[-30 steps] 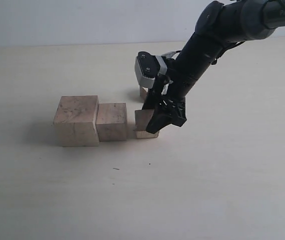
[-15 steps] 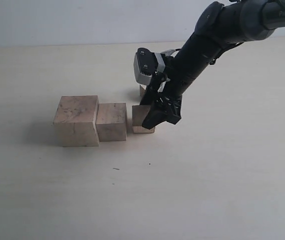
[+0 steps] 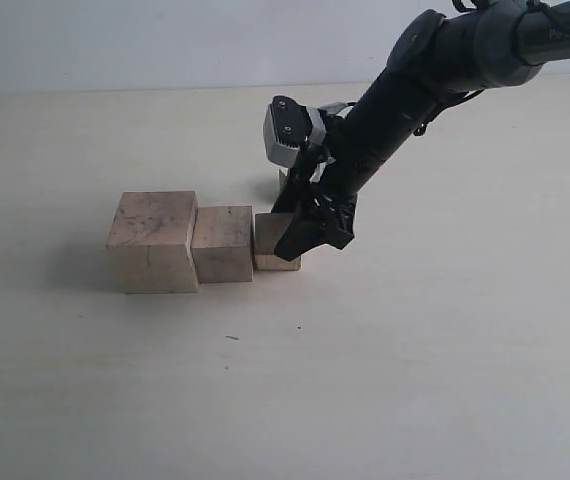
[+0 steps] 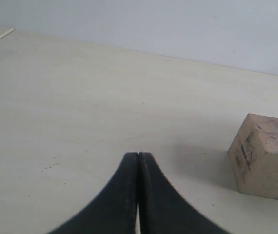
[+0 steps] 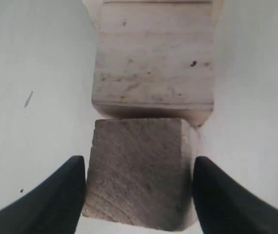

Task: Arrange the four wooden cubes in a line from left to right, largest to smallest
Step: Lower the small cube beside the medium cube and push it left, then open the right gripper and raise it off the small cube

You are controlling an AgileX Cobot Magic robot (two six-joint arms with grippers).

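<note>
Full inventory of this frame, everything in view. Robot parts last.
largest cube: 1, pale beige wood, left end of the row
second cube: 1, pale beige wood, against the largest cube's right side
third cube: 1, pale beige wood, right beside the second cube, between the fingers of the right gripper
smallest cube: 1, pale beige wood, behind the row, mostly hidden by the right gripper
table: 1, cream, under everything
wall: 1, pale grey, behind the table
right gripper: 1, black, closed on the third cube
left gripper: 1, black, shut and empty, over bare table
</note>
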